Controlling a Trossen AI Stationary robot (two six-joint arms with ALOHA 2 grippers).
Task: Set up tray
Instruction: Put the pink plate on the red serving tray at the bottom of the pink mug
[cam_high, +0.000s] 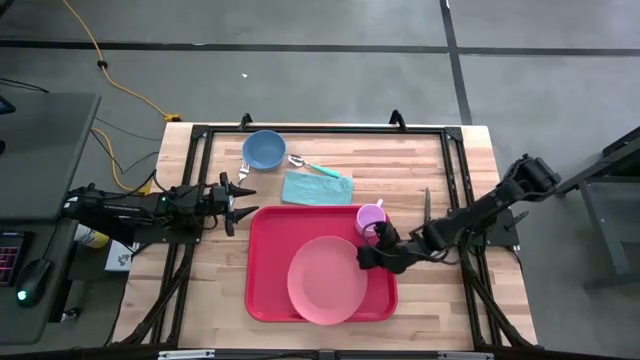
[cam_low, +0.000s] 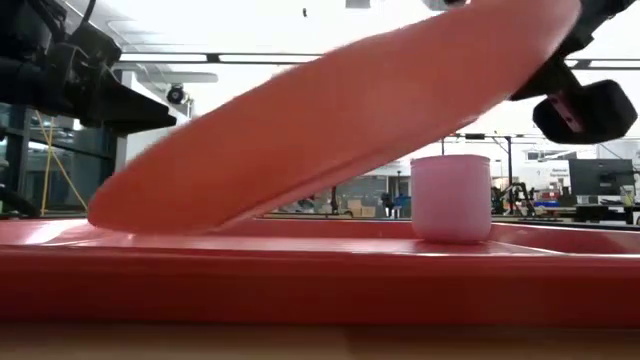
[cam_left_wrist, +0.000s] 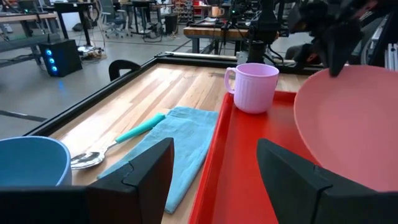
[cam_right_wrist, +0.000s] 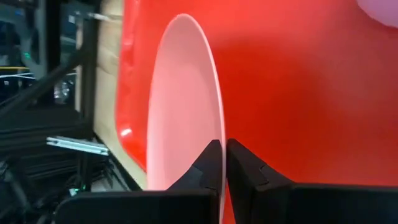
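right gripper (cam_high: 372, 257): mine, at centre-right of the high view, fingers pressed together on the rim of the pink plate (cam_high: 327, 279); my wrist view shows the rim pinched thin between them.
why the plate tilts: I hold only its one edge, so in the low view the opposite edge rests on the tray floor at the left while my side rides high at the upper right. I judge it is partway through being laid flat.
tray (cam_high: 268, 300): red, on the wooden table (cam_high: 450, 180) at lower centre of the high view; its long axis runs left to right across the frame, rim up.
pink cup (cam_high: 370, 218): upright in the tray's upper-right corner, just beside my wrist, handle pointing up and to the right from above.
left gripper (cam_high: 236, 199): spread and empty, waiting left of the tray, pointing toward it.
still outside the tray: blue bowl (cam_high: 264, 149), spoon (cam_high: 313, 166), teal napkin (cam_high: 316, 187), all above the tray's upper edge.
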